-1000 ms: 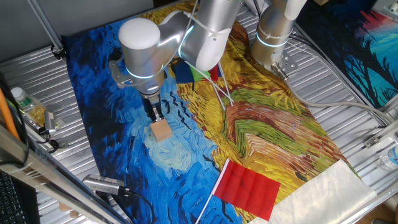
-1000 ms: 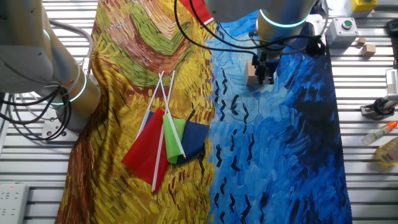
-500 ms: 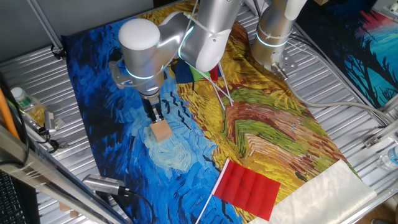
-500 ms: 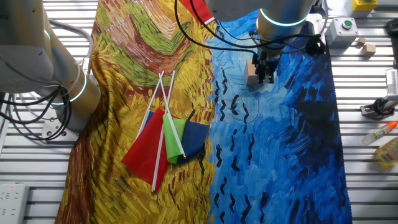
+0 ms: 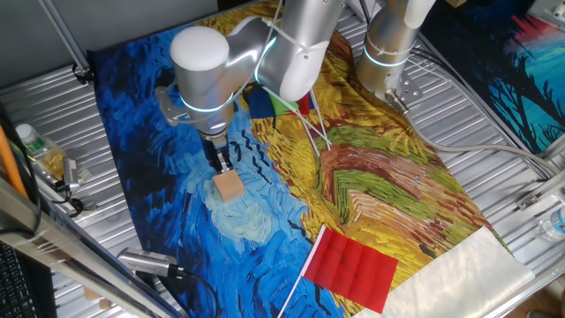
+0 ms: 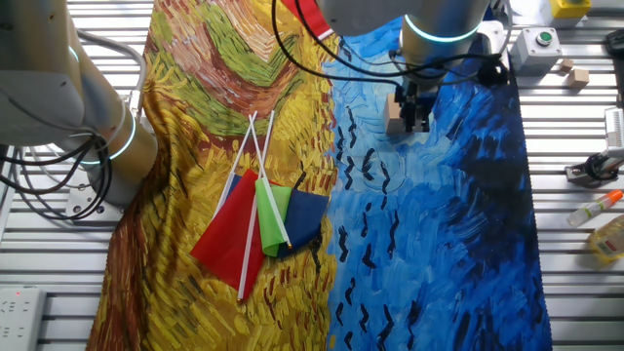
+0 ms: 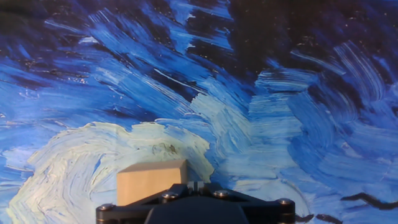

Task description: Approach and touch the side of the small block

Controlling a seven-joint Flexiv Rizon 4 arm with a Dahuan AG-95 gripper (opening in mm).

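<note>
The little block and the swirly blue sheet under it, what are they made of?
The small block looks like plain, unpainted wood: light tan, matte, sharp-edged. The sheet seems to be printed cloth: it shows painted swirls and lies in soft wrinkles. The hand is beside the block.

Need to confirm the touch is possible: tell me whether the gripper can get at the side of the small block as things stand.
Probably yes. The gripper hangs right beside the small block, nothing lies between them on the painted cloth, and the flags are well away.
</note>
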